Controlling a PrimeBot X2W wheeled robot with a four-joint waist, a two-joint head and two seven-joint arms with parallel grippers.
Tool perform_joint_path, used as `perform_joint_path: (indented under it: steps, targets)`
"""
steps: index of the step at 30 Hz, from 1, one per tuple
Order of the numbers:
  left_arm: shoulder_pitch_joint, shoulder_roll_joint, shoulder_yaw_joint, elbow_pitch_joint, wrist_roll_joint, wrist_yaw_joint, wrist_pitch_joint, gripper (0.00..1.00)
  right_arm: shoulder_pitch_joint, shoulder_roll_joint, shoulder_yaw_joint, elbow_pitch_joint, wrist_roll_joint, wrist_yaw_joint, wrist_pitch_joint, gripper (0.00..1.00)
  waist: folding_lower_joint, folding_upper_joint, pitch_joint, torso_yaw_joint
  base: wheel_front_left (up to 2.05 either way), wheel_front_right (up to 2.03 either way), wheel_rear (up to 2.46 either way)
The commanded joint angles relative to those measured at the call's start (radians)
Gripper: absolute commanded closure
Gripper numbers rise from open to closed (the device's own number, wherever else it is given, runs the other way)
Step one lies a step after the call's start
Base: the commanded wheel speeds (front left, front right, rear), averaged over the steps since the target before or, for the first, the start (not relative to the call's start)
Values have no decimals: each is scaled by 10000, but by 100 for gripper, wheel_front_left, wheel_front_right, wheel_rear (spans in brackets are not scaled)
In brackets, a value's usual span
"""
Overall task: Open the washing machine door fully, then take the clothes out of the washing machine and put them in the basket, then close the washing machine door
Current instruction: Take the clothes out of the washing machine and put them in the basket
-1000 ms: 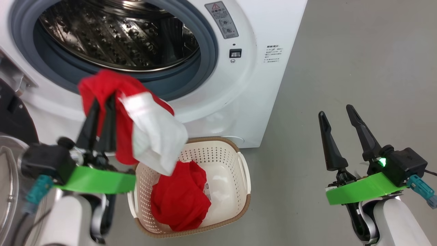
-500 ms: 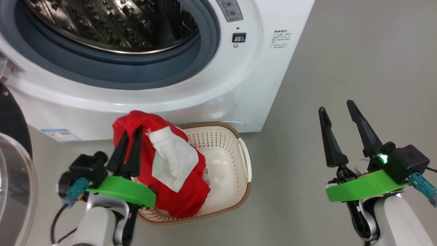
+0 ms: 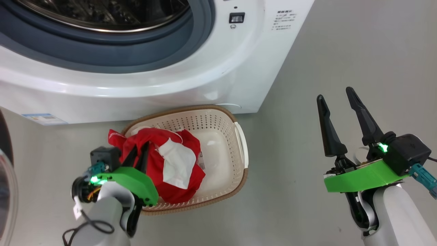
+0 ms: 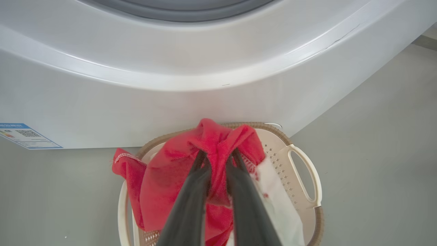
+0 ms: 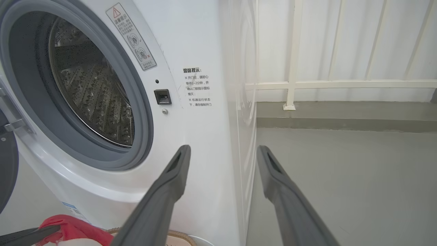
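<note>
**Grey floor, white washer: red clothes sitting in the basket**

Grey floor is stretching out to the right of the washing machine, whose opening is standing uncovered. The washing machine door is hanging swung out at the far left. Just in front of the machine, the basket is sitting on the floor. The clothes are piling in its left half, with one red corner draping over the rim. The left gripper is reaching down into the basket with its fingers pinching a fold of red fabric. The right gripper is hovering well off to the right, over bare floor, fingers spread wide and holding nothing.
</note>
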Motion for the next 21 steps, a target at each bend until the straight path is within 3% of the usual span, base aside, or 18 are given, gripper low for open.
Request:
perform_joint_path:
  steps: [1, 10, 21]
  targets:
    - [-351, 157, 163, 114, -3, -78, -145, 100, -154, 9, 269, -268, -200, 65, -63, 0, 0, 0, 183, -108, 0, 0, 0]
    - [-1508, 140, -433, 2445, -566, -193, 215, 100, -396, 9, 466, -383, -167, 65, -63, 0, 0, 0, 756, -465, 0, 0, 0]
    - [-2142, 138, -896, 3637, -1112, -130, 814, 100, -629, 9, 547, -460, 11, 65, -63, 0, 0, 0, 1509, -896, 0, 0, 0]
